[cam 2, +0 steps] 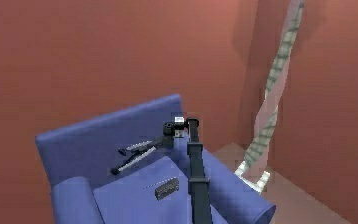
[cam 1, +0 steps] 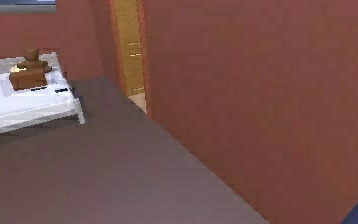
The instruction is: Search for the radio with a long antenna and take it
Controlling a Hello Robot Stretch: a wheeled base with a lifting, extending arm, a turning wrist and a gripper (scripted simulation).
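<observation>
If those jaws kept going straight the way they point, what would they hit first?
Most likely the blue armchair: the jaws point toward the arm side view's left, across its back cushion. Depth is unclear, so they may pass just clear.

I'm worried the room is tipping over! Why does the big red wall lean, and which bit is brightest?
Forward view: the tall red-brown wall leans only in the picture, nothing is falling; the low white piece of furniture at the left is brightest, and the grey floor is dull. Arm side view: the blue padded armchair is evenly lit, without glare; the red side wall at the right looks paler.
</observation>
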